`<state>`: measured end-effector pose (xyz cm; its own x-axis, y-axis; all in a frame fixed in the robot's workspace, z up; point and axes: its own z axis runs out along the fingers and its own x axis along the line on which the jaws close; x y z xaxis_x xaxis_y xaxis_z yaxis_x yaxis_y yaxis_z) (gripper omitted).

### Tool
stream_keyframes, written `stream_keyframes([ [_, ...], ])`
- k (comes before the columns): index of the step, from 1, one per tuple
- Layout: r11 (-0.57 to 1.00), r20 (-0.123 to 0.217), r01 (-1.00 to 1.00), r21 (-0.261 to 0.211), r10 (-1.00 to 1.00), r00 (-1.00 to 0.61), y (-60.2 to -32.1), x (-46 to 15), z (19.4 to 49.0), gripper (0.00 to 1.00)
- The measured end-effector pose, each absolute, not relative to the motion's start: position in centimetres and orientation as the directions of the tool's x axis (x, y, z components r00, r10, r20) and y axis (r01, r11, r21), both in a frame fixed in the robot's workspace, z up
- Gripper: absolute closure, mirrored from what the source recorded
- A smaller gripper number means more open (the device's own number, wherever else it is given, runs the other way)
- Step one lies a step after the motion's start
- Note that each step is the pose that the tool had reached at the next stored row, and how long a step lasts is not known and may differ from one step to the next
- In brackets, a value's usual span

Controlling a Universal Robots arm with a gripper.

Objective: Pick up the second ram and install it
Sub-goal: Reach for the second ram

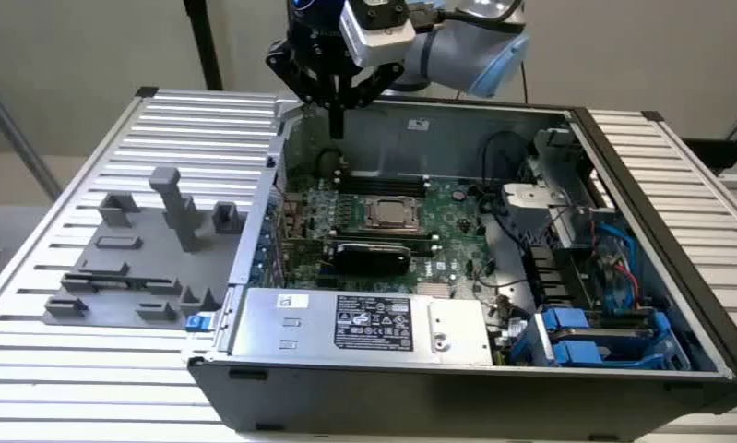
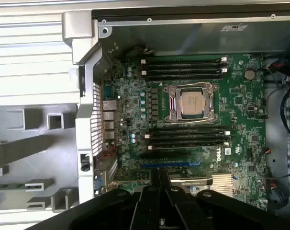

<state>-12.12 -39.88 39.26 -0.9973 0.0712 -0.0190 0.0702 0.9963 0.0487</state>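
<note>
**Nearest.** A grey fixture (image 1: 122, 297) is set on the slatted table (image 1: 48, 388), at 9 o'clock of the computer case (image 1: 467, 397) in the exterior view.
- The second ram (image 2: 38, 186) is judged to be the thin green strip stood on edge in one of the fixture's slotted holders. It is well apart from the gripper.
- Handling, as judged: light, stiff, thin and fragile.
- The chips and contact edge are best spared.
- Hold is best taken across the two flat faces at mid-length, near the upper edge, so that the stick is kept level.

**Middle.** The motherboard (image 1: 455, 208) is laid in the case, with the CPU socket (image 1: 396, 214) on it. Long black slots (image 2: 183, 67) are ranged at 12 o'clock of the socket. Whether any is filled cannot be told.

**Farthest.** The gripper (image 1: 338, 129) is hung above the motherboard, at 11 o'clock of the socket. Its fingers are drawn narrow with the tips together, and nothing is seen held.
</note>
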Motion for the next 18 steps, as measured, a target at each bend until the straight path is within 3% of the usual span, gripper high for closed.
stream_keyframes([
  [18, 0.996, -0.019, 0.070, 0.049, 0.071, -0.997, -40.3, -13.2, 39.3, 1.00],
])
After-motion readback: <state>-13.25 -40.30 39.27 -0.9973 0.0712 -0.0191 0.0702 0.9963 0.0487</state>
